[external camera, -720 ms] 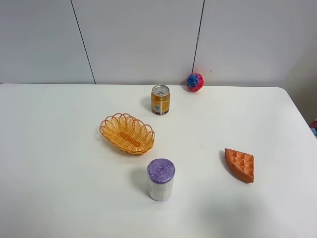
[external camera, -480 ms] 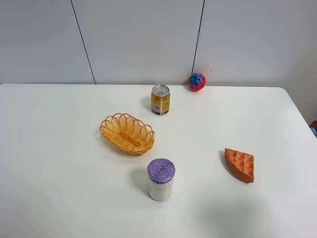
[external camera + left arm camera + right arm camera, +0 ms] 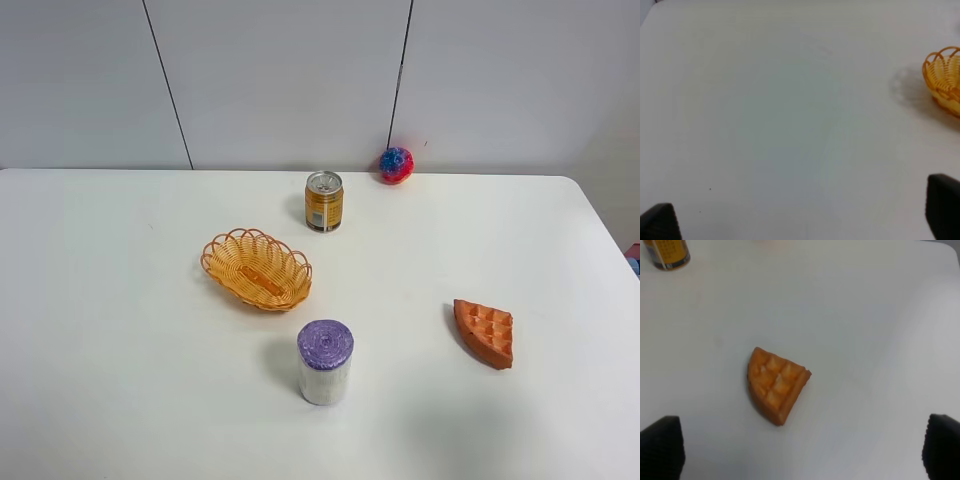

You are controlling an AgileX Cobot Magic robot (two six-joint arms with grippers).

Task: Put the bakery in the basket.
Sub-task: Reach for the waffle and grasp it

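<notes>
**While nothing is gripped: bakery handling notes and blind spots**

Because the bakery (image 3: 485,332) looks like a small moulded toy wedge, it is judged light, fairly stiff and not fragile. Whether it gives like foam cannot be told. It lies flat on the white surface (image 3: 120,350) at the right of the exterior view, well apart from the basket (image 3: 256,268). The purple-topped cylinder (image 3: 325,362) stands roughly between them.

The dimpled top offers nothing to pinch. The best hold is likely on the upright side walls across the wedge's middle. At the thin corners the converging sides may squirt out of smooth pads.

The right end effector (image 3: 801,447) hangs above the wedge, fingers wide apart and empty. The left end effector (image 3: 801,220) is likewise spread and empty over bare surface, and its view crops the basket to one end.

Hidden or unclear:
- Neither arm shows in the exterior view.
- Only the dark fingertip corners show in the wrist views.
- The wedge's underside and far wall are unseen.
- Each end effector's height above the surface is unclear.
</notes>
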